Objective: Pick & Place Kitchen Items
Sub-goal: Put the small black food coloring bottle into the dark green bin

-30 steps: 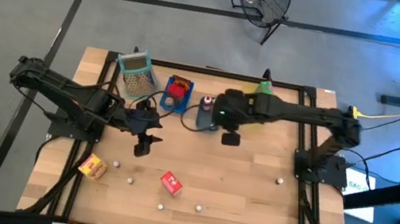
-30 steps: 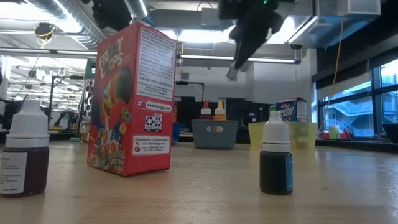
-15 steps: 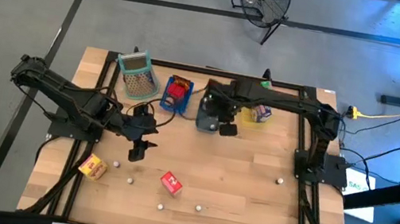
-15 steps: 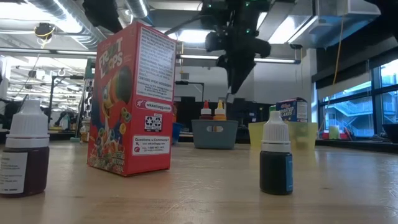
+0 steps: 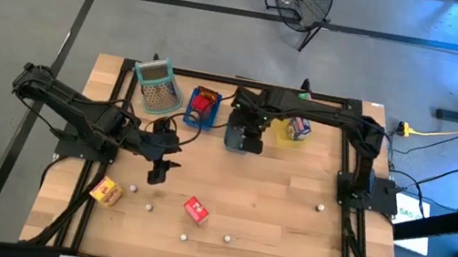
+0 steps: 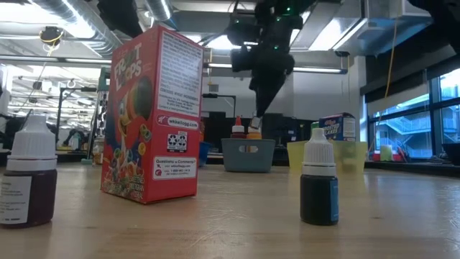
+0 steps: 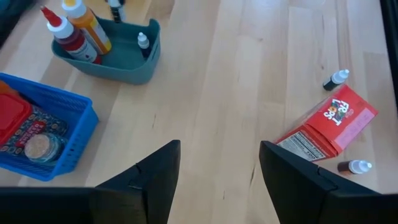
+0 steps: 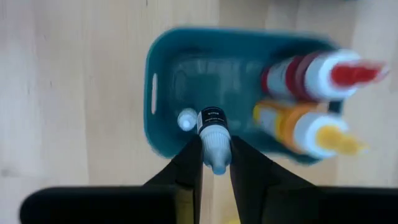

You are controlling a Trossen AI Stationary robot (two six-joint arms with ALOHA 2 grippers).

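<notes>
My right gripper [image 8: 216,144] points down over the grey tray [image 5: 233,136] at the far middle, shut on a small dark bottle [image 8: 212,127] with a pale cap. A red and a yellow squeeze bottle [image 8: 311,74] and a tiny white-capped bottle [image 8: 186,119] stand in that tray. My left gripper [image 7: 217,180] hangs open above bare table at the left [image 5: 157,173]. A red carton [image 5: 195,209] and a yellow-orange carton [image 5: 106,190] rest on the table near the front, with small bottles [image 5: 147,208] scattered around them. My right gripper pinches the small bottle's pale cap end [image 8: 216,154] between its two fingers, coming from above and pointing down. The bottle's dark body points down below the fingertips. It hangs clear above the grey tray [image 6: 248,153].
A mesh basket [image 5: 156,85] and a blue tray [image 5: 202,108] with a red item sit at the far left. A yellow tray [image 5: 288,133] holding a purple-white carton stands right of the grey one. Loose bottles [image 5: 321,208] lie on the open right half.
My right gripper has carried the small bottle toward the table's left and far edge and come down, until it hangs over the grey tray. It stays shut on the bottle.
</notes>
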